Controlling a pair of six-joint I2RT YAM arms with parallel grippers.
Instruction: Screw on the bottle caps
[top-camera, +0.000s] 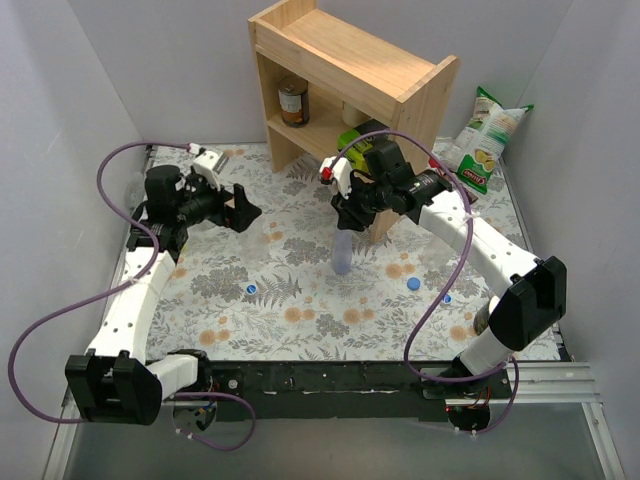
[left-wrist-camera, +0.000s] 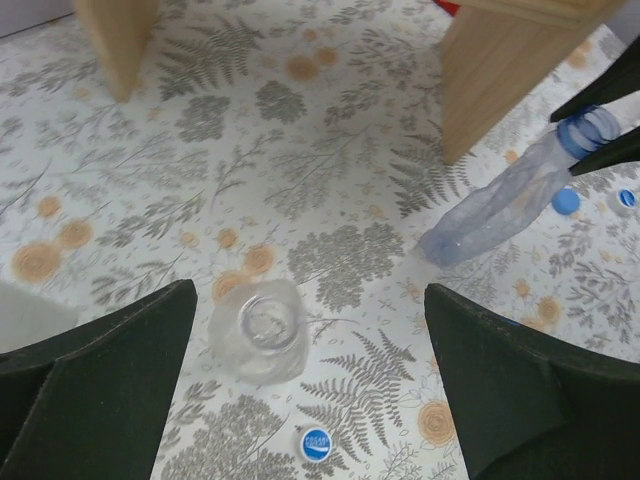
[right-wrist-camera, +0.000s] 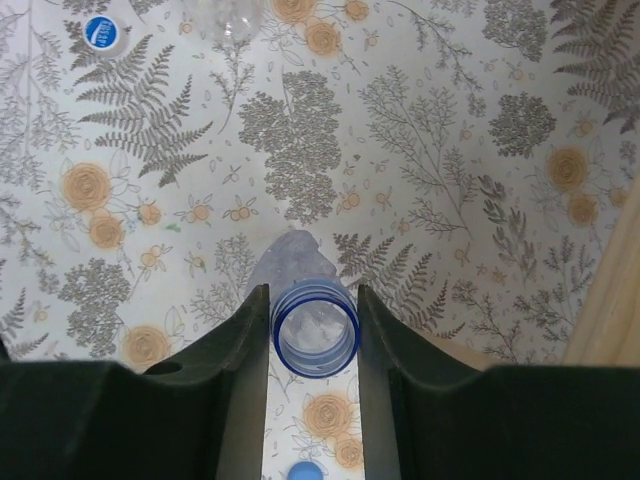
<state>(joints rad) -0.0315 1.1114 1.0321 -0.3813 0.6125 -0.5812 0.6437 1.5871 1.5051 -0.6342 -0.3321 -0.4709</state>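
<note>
Grasping is the step in hand: the right gripper (right-wrist-camera: 312, 345) pinches the neck of the bluish bottle (right-wrist-camera: 314, 330), uncapped, between its fingers. Next it needs a blue cap (right-wrist-camera: 304, 471), just beneath. The wooden shelf leg (right-wrist-camera: 610, 290) stands near; the left gripper (left-wrist-camera: 300, 390), spread wide, hovers above a clear bottle (left-wrist-camera: 258, 330).

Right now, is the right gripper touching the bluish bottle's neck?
Touching. In the right wrist view, the right gripper has both fingers pressed against the open blue neck of the bluish bottle, no gap visible.
</note>
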